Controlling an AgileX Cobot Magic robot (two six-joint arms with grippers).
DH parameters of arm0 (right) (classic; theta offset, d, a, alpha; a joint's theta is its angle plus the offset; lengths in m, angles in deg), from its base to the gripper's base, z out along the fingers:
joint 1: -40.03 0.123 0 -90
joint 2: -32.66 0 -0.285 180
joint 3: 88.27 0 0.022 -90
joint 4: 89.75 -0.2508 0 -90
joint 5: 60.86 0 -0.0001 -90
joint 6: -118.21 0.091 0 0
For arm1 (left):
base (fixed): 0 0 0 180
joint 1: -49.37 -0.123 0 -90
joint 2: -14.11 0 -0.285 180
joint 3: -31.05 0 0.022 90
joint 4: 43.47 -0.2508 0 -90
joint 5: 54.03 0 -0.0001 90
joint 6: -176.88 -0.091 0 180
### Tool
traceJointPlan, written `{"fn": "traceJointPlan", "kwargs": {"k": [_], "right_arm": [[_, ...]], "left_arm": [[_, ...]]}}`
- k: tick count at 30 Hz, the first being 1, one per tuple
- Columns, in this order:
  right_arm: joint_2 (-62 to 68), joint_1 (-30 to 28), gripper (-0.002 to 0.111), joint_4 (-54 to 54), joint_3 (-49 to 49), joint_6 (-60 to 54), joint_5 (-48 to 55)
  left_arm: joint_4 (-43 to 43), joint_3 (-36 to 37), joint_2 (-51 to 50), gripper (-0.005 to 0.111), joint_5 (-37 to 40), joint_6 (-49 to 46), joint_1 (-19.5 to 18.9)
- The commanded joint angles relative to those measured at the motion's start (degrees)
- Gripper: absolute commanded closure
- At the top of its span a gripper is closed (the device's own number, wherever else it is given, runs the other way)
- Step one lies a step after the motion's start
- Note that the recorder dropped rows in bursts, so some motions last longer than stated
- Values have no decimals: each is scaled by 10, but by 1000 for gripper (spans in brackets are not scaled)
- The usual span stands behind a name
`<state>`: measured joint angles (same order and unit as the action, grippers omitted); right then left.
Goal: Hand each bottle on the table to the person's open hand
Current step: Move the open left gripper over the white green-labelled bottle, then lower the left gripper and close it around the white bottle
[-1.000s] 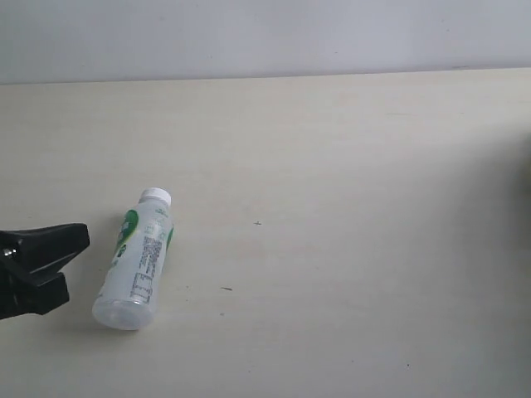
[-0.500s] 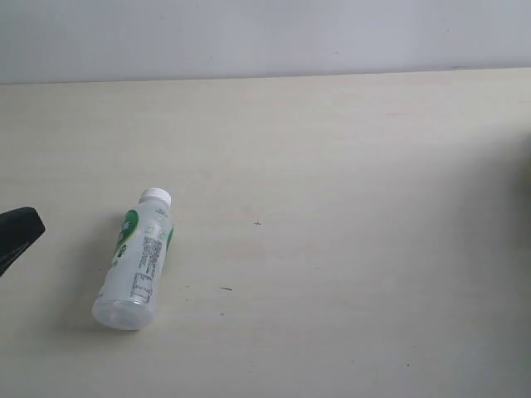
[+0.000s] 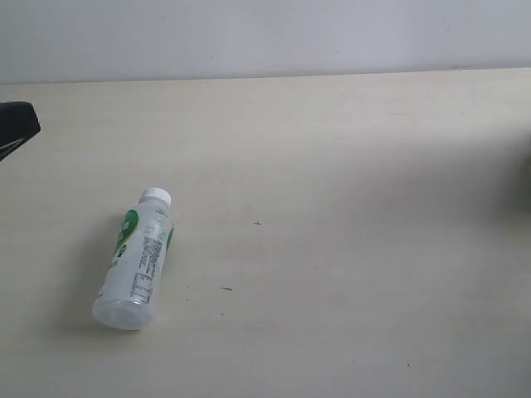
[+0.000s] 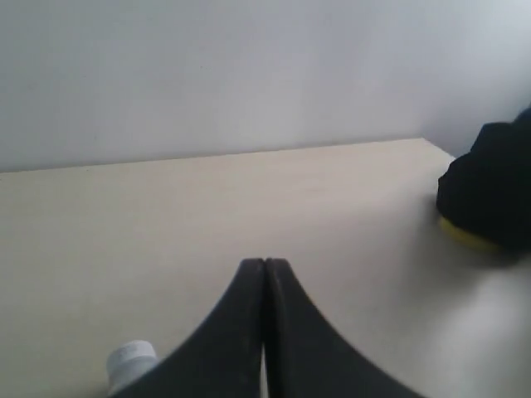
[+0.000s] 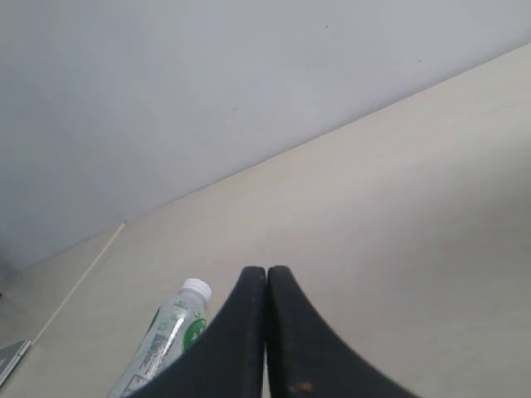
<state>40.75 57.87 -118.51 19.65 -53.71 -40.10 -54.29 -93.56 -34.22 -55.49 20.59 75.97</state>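
One bottle (image 3: 135, 261) shows: white-green with a white cap, lying on its side on the table (image 3: 357, 166), cap toward the far edge. My left gripper (image 3: 15, 128) is a black tip at the left edge of the exterior view, well away from the bottle. In its wrist view the left gripper (image 4: 264, 264) is shut and empty, with the white cap (image 4: 130, 361) beside it. In the right wrist view the right gripper (image 5: 266, 271) is shut and empty, the bottle (image 5: 166, 336) lying beyond it to one side. The other bottles and the person's open hand are out of view.
A black shape with a yellow edge (image 4: 488, 199) sits near the table's far corner in the left wrist view. A pale wall (image 3: 265, 37) rises behind the table. A dark shadow lies at the exterior view's right edge (image 3: 523, 178).
My left gripper has risen and is now higher above the table. The bottle has not moved.
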Motion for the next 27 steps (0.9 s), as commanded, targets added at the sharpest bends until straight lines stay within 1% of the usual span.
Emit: {"fn": "traceJointPlan", "kwargs": {"k": [1,4,5,7,9,10,11,13,15,17,20,22,25,27], "right_arm": [[-3,-3,107,4,-2,-3,1],[-3,-3,107,4,-2,-3,1],[-3,-3,107,4,-2,-3,1],[-3,-3,107,4,-2,-3,1],[-3,-3,107,4,-2,-3,1],[-3,-3,107,4,-2,-3,1],[-3,-3,107,4,-2,-3,1],[-3,-3,107,4,-2,-3,1],[-3,-3,107,4,-2,-3,1],[-3,-3,107,4,-2,-3,1],[-3,-3,107,4,-2,-3,1],[-3,-3,107,4,-2,-3,1],[-3,-3,107,4,-2,-3,1],[-3,-3,107,4,-2,-3,1]], "left_arm": [[-4,-54,-33,107,65,-13,-1],[-22,-118,-72,107,161,-28,-1],[-29,-144,-88,105,205,-28,-1],[-40,-197,-119,97,298,-28,-1],[-48,-245,-153,82,380,-28,-1],[-56,-262,-166,75,407,-28,-1],[-58,-284,-185,65,438,-35,-1],[-57,-308,-209,52,465,-55,-1],[-45,-331,-236,44,490,-55,-1],[-19,-355,-267,40,529,-55,-1],[5,-383,-319,39,576,-38,-1],[19,-392,-349,39,578,-14,-1],[36,-398,-394,39,583,49,-1],[54,-402,-423,39,584,66,-1]]}}
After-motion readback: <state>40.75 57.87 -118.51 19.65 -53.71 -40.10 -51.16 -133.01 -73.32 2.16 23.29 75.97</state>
